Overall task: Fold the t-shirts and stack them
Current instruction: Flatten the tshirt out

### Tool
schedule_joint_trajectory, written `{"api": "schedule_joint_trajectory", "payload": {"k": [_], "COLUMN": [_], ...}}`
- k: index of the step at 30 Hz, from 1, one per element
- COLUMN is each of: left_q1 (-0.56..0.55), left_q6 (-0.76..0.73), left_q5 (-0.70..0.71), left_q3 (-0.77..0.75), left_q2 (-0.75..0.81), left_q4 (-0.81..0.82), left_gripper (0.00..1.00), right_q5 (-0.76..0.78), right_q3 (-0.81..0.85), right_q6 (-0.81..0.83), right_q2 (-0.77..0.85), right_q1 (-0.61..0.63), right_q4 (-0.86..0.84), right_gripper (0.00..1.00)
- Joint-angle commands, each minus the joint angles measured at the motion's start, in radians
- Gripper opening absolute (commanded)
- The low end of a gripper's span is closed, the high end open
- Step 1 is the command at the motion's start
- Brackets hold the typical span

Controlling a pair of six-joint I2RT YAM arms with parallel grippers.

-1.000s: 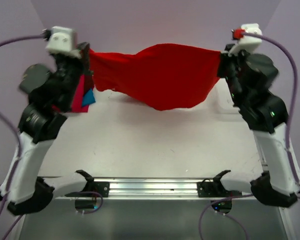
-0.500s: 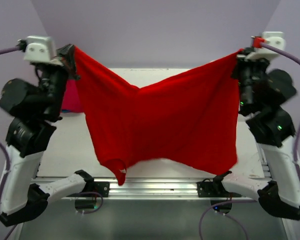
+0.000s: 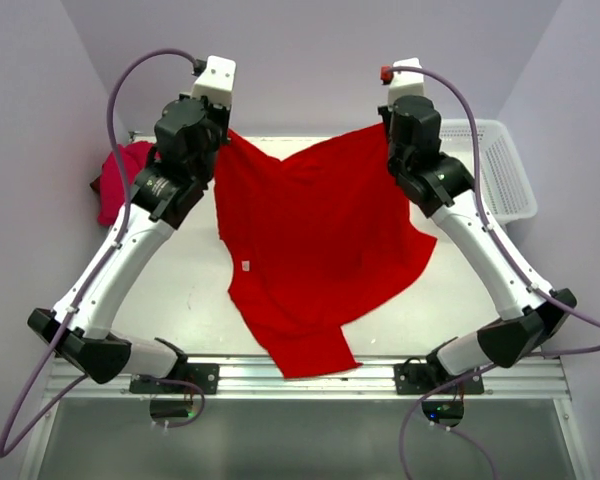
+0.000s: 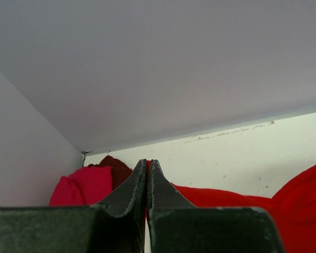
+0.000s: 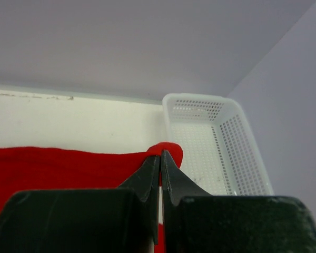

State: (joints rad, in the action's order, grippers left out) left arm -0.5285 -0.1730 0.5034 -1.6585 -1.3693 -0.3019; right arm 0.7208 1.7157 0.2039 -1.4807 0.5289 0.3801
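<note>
Red t-shirt (image 3: 320, 240): held up open over the middle of the table (image 3: 180, 290). Its far edge is drawn between the two arms, and its near end tapers down to and just over the near edge, above the metal rail (image 3: 310, 375).

You hold it by its two far corners. The left gripper (image 4: 148, 164) is closed tight on the left corner, with red cloth showing just behind its tips in the left wrist view. The right gripper (image 5: 160, 155) is likewise clamped on the right corner, where a small curl of cloth stands up past its tips.

Judged from the lay of the cloth, this two-point hold holds up the far edge so that the body hangs down from it. The edge dips between the grips, so the tension looks moderate.

Folded shirts (image 3: 120, 180), pink with a darker maroon one behind, sit in a heap at the far left of the table, apart from the held shirt. This is presumably where the stack is being built. A white mesh basket (image 3: 495, 165) stands at the far right corner.

Labels: a small white tag (image 3: 246, 266) shows on the left part of the shirt, but nothing on it can be read. No other writing or brand is legible.
</note>
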Motion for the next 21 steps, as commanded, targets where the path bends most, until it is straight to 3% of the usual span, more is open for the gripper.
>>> {"api": "schedule_joint_trajectory", "payload": {"k": [1,6,13,21], "left_q1": [0.013,-0.030,-0.096,-0.093], "left_q6": [-0.016,-0.014,0.015,0.058], "left_q5": [0.034,0.015,-0.060,-0.192], "left_q3": [-0.017,-0.011,0.089,-0.064], "left_q2": [0.055,0.153,0.412,0.480], "left_q4": [0.087,0.057,0.021,-0.066], "left_gripper": [0.00,0.00,0.00,0.00], "right_q5": [0.022,-0.038,-0.073,-0.095], "right_q3": [-0.037,-0.088,-0.180,-0.166], "right_q6": [-0.038,-0.050,0.012,0.063], "right_q2": [0.118,0.269,0.517,0.672], "right_q1": [-0.004,0.036,0.123,0.123], "right_q4": [-0.079,-0.053,-0.096,-0.136], "right_gripper": [0.00,0.00,0.00,0.00]}}
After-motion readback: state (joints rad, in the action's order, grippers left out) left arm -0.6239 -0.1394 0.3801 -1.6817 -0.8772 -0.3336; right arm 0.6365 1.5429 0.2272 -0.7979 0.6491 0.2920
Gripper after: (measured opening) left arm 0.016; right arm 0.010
